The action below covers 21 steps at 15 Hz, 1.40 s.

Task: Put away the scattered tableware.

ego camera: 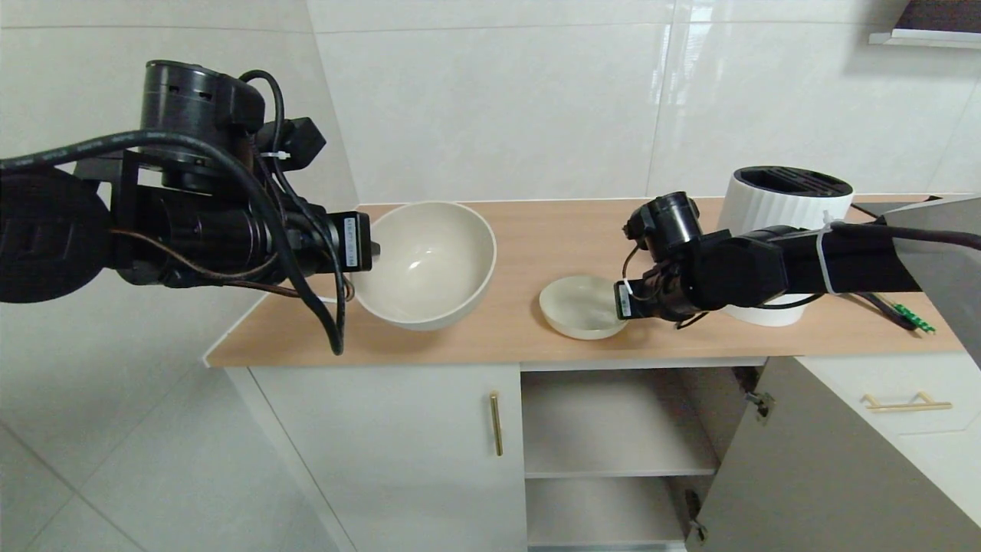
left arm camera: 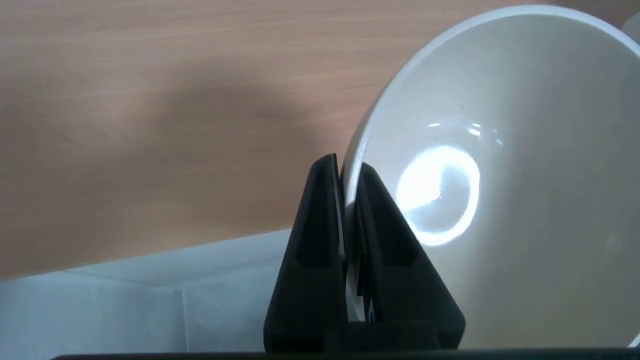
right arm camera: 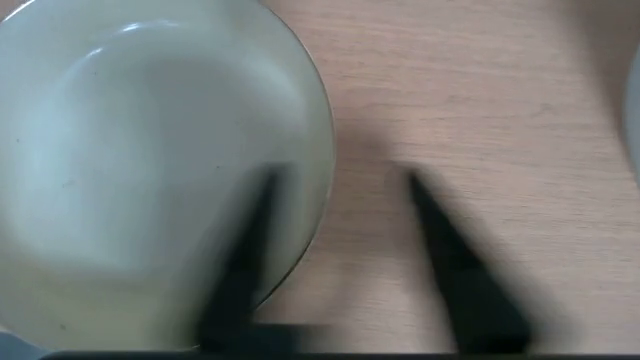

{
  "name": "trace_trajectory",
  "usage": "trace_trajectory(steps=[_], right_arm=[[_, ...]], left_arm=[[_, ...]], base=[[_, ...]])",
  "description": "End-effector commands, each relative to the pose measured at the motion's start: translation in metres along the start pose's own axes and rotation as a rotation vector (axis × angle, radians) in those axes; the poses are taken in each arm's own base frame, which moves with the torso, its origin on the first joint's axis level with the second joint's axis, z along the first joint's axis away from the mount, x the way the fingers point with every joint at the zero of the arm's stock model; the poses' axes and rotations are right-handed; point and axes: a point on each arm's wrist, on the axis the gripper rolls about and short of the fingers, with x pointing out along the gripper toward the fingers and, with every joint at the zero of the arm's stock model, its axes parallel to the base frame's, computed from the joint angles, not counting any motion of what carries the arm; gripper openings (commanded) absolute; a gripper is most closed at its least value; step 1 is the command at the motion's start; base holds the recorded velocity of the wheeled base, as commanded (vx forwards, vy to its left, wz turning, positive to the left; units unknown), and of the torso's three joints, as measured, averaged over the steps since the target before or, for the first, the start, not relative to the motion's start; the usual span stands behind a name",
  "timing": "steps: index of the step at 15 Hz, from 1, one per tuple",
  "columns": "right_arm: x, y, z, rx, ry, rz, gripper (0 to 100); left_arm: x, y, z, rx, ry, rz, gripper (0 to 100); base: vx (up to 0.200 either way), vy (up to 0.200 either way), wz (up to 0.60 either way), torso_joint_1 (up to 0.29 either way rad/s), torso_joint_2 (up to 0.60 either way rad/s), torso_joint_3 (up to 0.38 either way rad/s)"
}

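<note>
A large white bowl [ego camera: 425,264] hangs tilted over the left end of the wooden counter [ego camera: 552,230], its opening facing up and toward the camera. My left gripper [ego camera: 371,250] is shut on its left rim; the left wrist view shows the two fingers [left arm camera: 322,215] pinching the bowl [left arm camera: 520,160] at its edge. A small pale dish [ego camera: 580,305] rests on the counter near the front edge. My right gripper [ego camera: 622,301] is open at its right rim. In the right wrist view one finger is over the dish [right arm camera: 150,160] and the other over bare wood, the gripper [right arm camera: 340,185] straddling the rim.
A white ribbed cylindrical holder [ego camera: 789,203] stands at the counter's right behind my right arm. Below, a cupboard [ego camera: 613,429] stands open with bare shelves, its door [ego camera: 828,460] swung out to the right. A closed door with a gold handle [ego camera: 497,423] is on the left.
</note>
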Motion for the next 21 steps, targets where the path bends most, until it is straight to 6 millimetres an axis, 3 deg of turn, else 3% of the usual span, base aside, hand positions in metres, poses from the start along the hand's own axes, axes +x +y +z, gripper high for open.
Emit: trace_trajectory(steps=[1,7,10,12,14,17,21], right_arm=[[0.003,0.001,-0.002,-0.001,0.006,0.002,0],[-0.009,-0.001,0.005,0.013,-0.015,0.02,0],[-0.058,-0.002,-0.001,0.001,-0.02,0.053,0],[-0.101,-0.006,-0.015,-0.007,-0.018,0.086,0],[-0.131,-0.009,-0.034,0.013,0.003,0.11,0],[-0.145,-0.013,-0.067,0.003,0.043,0.127,0],[-0.146,-0.018,-0.087,-0.001,0.053,0.129,0]], left_arm=[[0.001,-0.002,-0.002,0.003,0.006,-0.005,0],[0.0,-0.004,-0.004,0.005,0.011,-0.009,0],[-0.023,-0.026,-0.023,0.042,0.031,-0.033,0],[-0.042,-0.032,-0.028,0.052,0.012,-0.049,0],[-0.04,-0.034,-0.038,0.065,0.046,-0.055,0],[-0.037,-0.035,-0.042,0.039,0.065,-0.052,0],[-0.04,-0.042,-0.05,0.055,0.084,-0.076,0]], base=[[0.0,0.0,0.0,0.0,0.0,0.0],[0.0,0.0,0.0,0.0,0.0,0.0],[0.0,0.0,0.0,0.0,0.0,0.0],[0.0,0.0,0.0,0.0,0.0,0.0],[0.0,0.0,0.0,0.0,0.0,0.0],[0.0,0.0,0.0,0.0,0.0,0.0],[0.0,0.0,0.0,0.0,0.0,0.0]])
